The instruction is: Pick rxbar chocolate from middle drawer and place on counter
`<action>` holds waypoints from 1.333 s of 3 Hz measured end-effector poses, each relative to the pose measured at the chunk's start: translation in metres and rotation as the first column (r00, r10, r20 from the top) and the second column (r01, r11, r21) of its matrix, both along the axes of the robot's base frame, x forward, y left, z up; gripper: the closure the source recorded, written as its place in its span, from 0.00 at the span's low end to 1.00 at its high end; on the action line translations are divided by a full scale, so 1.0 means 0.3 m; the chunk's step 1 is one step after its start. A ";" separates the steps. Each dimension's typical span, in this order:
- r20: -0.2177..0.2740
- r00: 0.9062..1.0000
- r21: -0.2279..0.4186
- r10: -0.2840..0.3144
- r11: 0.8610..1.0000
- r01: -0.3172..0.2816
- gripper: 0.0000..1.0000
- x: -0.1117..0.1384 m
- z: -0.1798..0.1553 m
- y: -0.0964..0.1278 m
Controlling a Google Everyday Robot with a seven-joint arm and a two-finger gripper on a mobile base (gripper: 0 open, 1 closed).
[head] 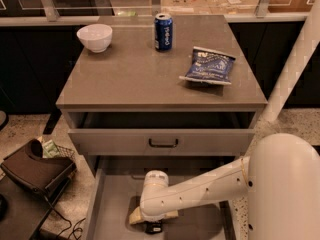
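Reaching down into the middle drawer point(114, 190), our gripper point(151, 219) sits low over the floor near the front. Only a dark end of the rxbar point(154, 228) shows beneath it, touching or nearly so. We cannot tell the bar's long axis, but the gripper does not yet grasp it.
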State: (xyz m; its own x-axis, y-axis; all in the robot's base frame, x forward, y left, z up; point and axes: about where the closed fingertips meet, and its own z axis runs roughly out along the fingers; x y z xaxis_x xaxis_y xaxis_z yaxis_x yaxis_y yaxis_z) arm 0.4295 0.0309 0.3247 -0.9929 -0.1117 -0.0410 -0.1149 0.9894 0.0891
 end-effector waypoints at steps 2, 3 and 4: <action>-0.001 1.000 0.001 0.006 1.000 -0.006 0.67 0.000 0.039 0.001; -0.002 1.000 0.001 0.006 1.000 -0.006 0.90 0.000 0.069 0.001; -0.002 1.000 0.001 0.007 1.000 -0.007 1.00 0.000 0.092 0.001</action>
